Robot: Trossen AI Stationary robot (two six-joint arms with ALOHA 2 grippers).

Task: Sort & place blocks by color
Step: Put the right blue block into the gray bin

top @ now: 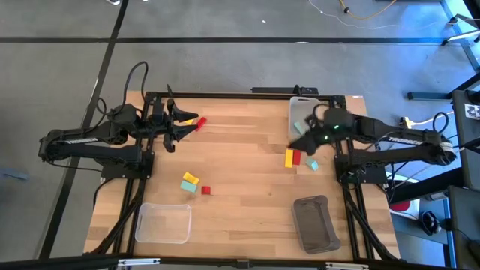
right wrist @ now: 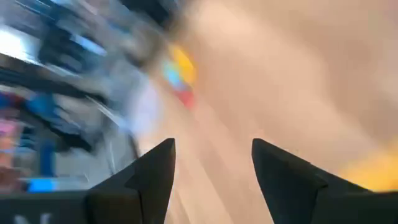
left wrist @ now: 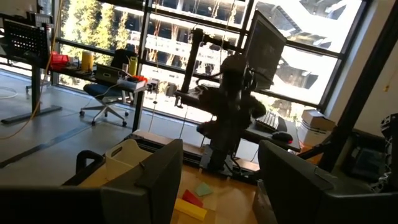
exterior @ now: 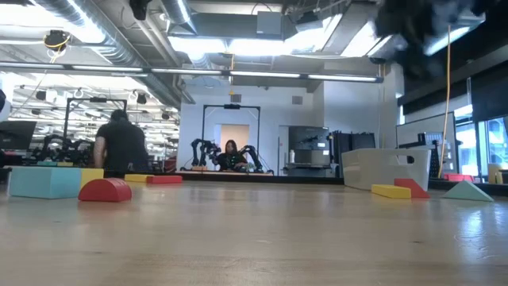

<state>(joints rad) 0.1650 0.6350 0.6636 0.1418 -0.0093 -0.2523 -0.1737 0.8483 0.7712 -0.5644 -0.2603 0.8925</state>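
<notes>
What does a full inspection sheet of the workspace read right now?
Surface: wooden table, bare at centre.
Job's things: blocks in four spots: yellow, teal and red blocks front-left; yellow and red blocks by the right arm; yellow and red blocks by the left arm; teal block in the white bin.
Clutter: clear bin, grey bin, white bin.
Grippers: left pincer open, empty; right pincer open, empty.
Cables: black cable looping over the left arm.
Surroundings: person standing beyond the table.

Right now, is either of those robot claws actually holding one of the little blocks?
No. The left gripper and the right gripper both show open fingers with nothing between them. Blocks such as the yellow block lie on the table.
</notes>
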